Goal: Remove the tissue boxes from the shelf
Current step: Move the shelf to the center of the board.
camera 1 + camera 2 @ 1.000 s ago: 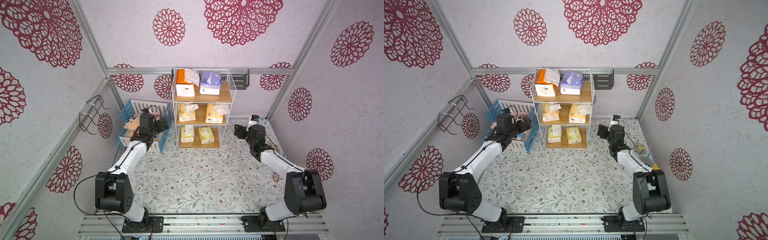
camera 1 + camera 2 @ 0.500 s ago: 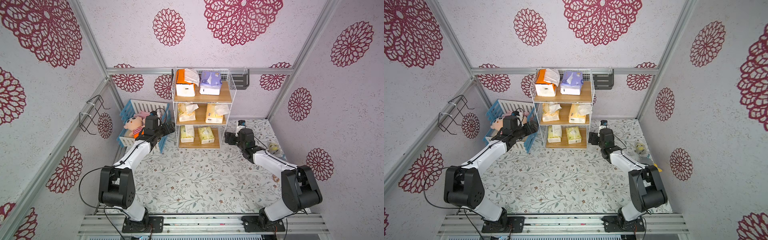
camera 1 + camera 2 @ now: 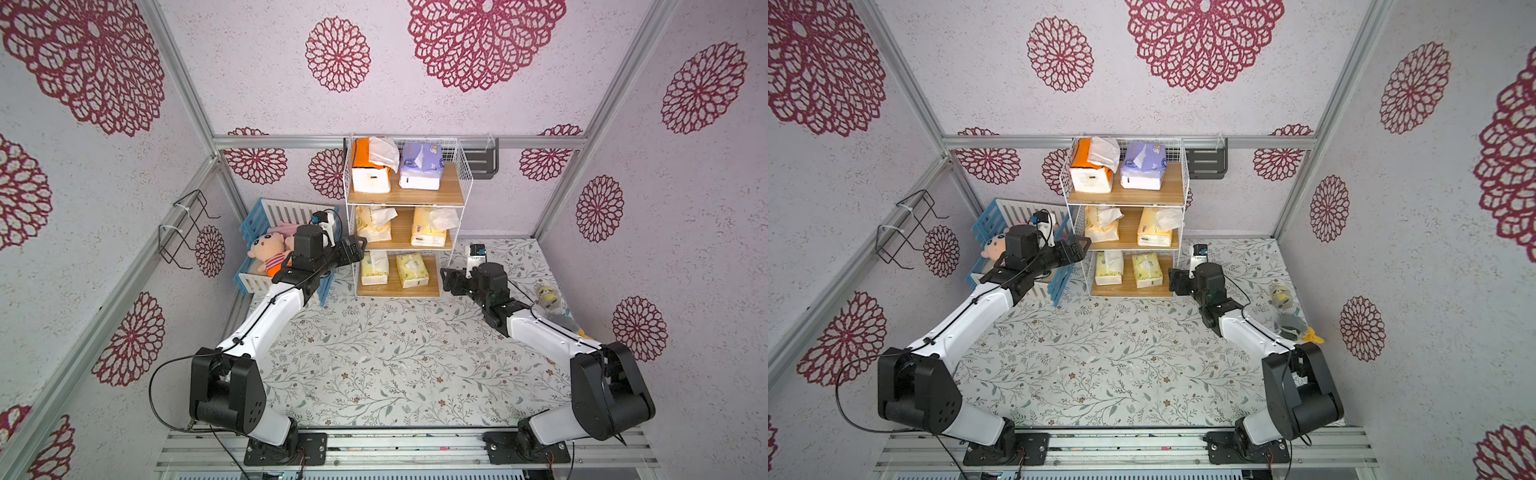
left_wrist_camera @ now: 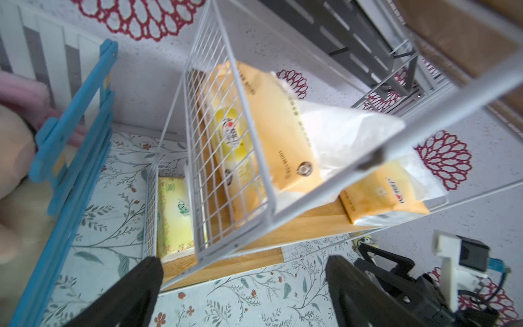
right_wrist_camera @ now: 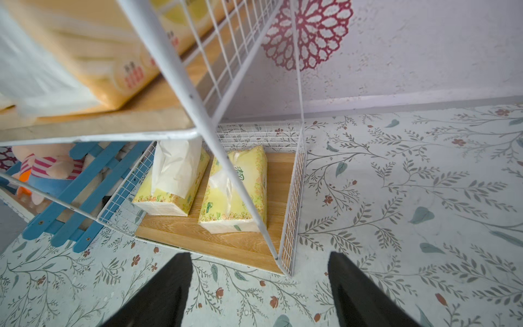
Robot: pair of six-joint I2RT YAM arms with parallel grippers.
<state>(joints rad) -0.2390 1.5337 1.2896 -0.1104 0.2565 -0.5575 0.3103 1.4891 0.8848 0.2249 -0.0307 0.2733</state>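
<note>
Step in hand: the approach. No pack is lifted, and all six tissue boxes [image 3: 372,226] sit on the shelf [image 3: 405,291].
Boxes: orange pack [image 3: 365,166] and lavender pack [image 3: 419,172] on the top board, two pale yellow packs [image 3: 428,230] on the middle board, two yellow-green packs [image 3: 411,272] side by side on the bottom board.
Left tool [image 3: 355,248]: released and empty, jaws wide, at the shelf's left front corner near the middle board.
Right tool [image 3: 446,280]: released and empty, well above the table [image 3: 374,353], near the middle board's height, just beside the bottom board's right front corner.
Next move, as I judge it: each tool must swing in to the open front — the wire sides bar a sideways reach. It must then close across a soft pack and draw it out clear of the posts.
Left wrist view: shows the middle packs through the side grid, with loose white tissue spilling forward.
Right wrist view: shows a front post crossing the right-hand bottom pack — a snag risk that is less plain from above.
Top views: only these show the top tier and both arms together.
</note>
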